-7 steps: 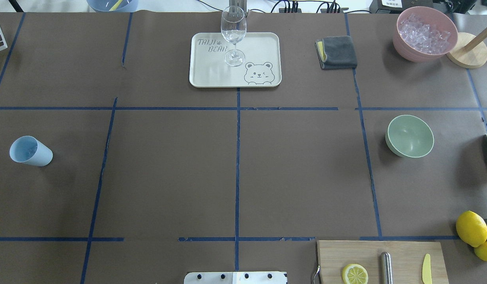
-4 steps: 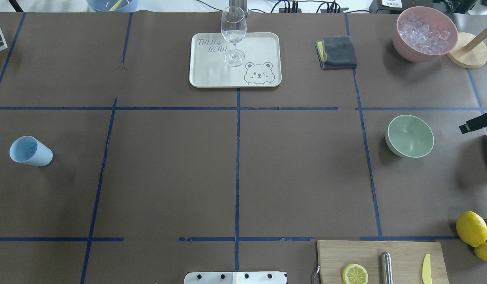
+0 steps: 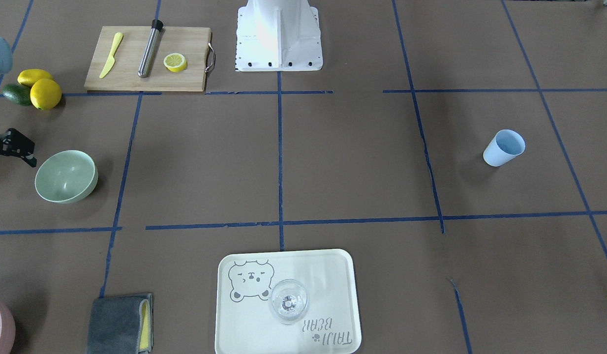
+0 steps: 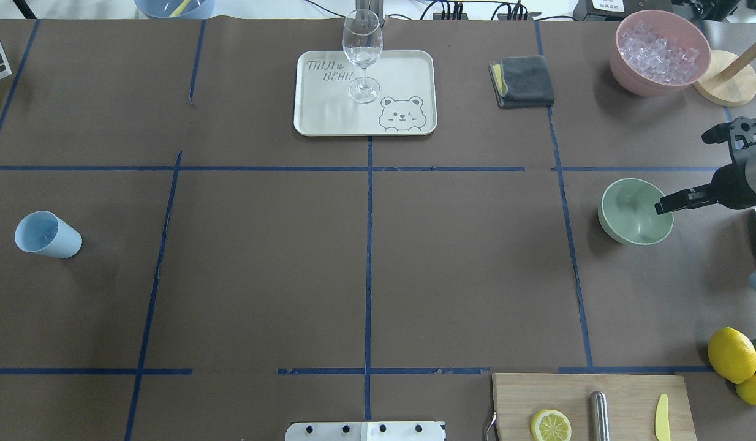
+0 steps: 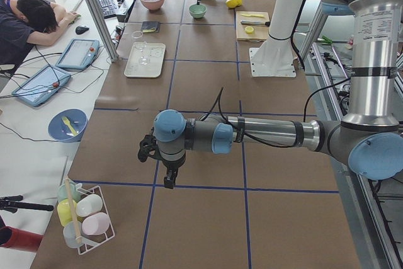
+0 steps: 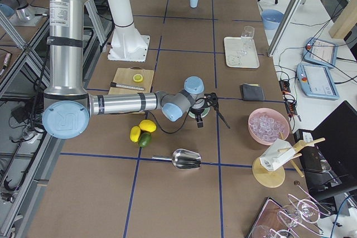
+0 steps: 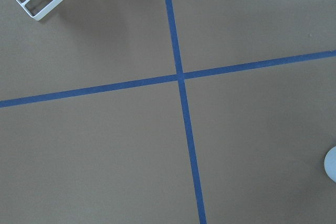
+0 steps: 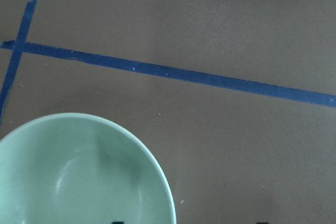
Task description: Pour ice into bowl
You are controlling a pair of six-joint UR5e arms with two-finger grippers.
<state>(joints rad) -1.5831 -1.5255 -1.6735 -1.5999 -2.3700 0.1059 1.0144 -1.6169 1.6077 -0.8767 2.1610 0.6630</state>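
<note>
The pale mint-green bowl [image 4: 626, 205] stands upright on the right side of the table, also seen in the front view [image 3: 66, 176] and the right wrist view [image 8: 79, 177]; its inside looks bare. Clear ice [image 4: 658, 50] cubes fill the pink tub [image 4: 623, 67] at the far right corner. My right gripper [image 4: 683, 173] hangs open and holds nothing, one finger over the bowl's right rim, the other toward the tub. My left gripper [image 5: 157, 169] shows only in the exterior left view, high over the table's left end, and it is open.
A light blue cup [image 4: 47, 236] stands far left. At the back centre a tray [image 4: 408, 73] carries a wine glass [image 4: 362, 55], with a grey cloth [image 4: 525, 81] to its right. Lemons [image 4: 731, 354], a cutting board [image 4: 629, 398] and a metal scoop [image 6: 187, 159] lie near the bowl.
My right gripper came in from the right edge, where it was out of view a second ago, and now reaches over the bowl's right rim. Nothing else moved.
</note>
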